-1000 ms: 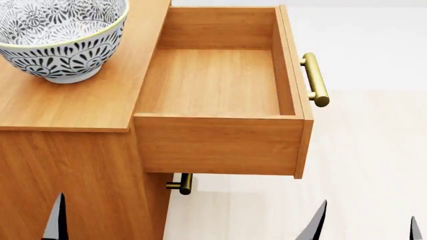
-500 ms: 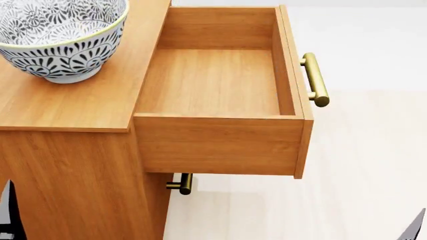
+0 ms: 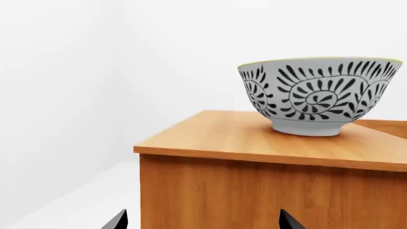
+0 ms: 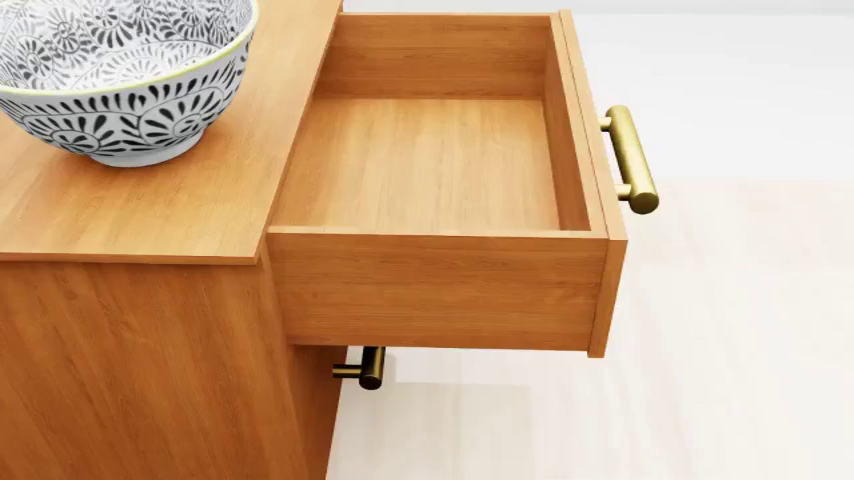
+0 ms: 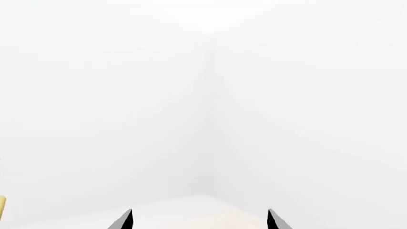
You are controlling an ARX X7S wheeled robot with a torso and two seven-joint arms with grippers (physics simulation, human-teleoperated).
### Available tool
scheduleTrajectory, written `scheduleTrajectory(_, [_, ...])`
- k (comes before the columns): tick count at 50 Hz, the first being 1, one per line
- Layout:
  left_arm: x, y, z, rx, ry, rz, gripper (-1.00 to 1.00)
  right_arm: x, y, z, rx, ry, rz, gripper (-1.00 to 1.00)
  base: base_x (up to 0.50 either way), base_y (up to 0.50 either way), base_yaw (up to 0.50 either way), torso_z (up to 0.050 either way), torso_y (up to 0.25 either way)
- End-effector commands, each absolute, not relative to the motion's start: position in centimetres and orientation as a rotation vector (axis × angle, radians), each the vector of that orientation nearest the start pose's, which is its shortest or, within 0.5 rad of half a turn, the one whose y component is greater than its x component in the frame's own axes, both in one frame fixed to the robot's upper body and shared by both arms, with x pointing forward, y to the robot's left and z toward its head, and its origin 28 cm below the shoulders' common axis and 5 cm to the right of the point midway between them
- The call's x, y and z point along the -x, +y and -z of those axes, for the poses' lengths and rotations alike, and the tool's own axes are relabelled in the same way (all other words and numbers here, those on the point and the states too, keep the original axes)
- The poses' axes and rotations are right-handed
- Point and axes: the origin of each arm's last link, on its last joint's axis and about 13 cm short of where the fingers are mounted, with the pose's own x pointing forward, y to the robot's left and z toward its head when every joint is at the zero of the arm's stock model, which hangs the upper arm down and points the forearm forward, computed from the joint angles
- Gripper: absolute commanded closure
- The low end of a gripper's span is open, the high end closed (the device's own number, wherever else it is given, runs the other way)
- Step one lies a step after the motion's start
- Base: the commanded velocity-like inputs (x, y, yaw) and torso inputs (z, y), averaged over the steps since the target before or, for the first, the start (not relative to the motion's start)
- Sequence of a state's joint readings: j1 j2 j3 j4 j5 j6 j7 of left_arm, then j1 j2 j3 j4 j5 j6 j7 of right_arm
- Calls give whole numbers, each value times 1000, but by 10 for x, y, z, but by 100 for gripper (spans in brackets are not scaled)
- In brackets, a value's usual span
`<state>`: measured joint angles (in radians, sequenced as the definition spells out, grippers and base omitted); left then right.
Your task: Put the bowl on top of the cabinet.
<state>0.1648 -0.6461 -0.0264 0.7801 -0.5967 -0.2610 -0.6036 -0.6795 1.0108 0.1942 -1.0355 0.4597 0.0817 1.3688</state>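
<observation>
The bowl (image 4: 118,75), white with a dense black floral pattern and a pale yellow rim, stands upright on the flat top of the light-brown wooden cabinet (image 4: 147,215). In the left wrist view the bowl (image 3: 318,95) rests on the cabinet (image 3: 254,138) top, well above and beyond my left gripper (image 3: 202,223). That gripper is open, its dark fingertips spread wide and empty, low in front of the cabinet's side. My right gripper (image 5: 199,222) is open and empty too, facing a white wall corner. Neither gripper shows in the head view.
The cabinet's top drawer (image 4: 441,180) is pulled out to the right and empty, with a brass bar handle (image 4: 630,160) on its front. A second brass handle (image 4: 363,368) shows below it. Pale floor (image 4: 721,380) lies to the right.
The dark fingertips seen at the head view's lower edge have dropped out of that view. The bowl, cabinet and drawer have not moved.
</observation>
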Motion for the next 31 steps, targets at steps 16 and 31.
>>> scheduleTrajectory(16, [-155,278,-155,5,-307,-299,-100,-69,-192,-175,224,-409,756,-100,0,0,0,0,0])
scheduleTrajectory(31, [-151,281,-159,11,-320,-311,-100,-60,-198,-177,225,-419,783,-100,0,0,0,0,0])
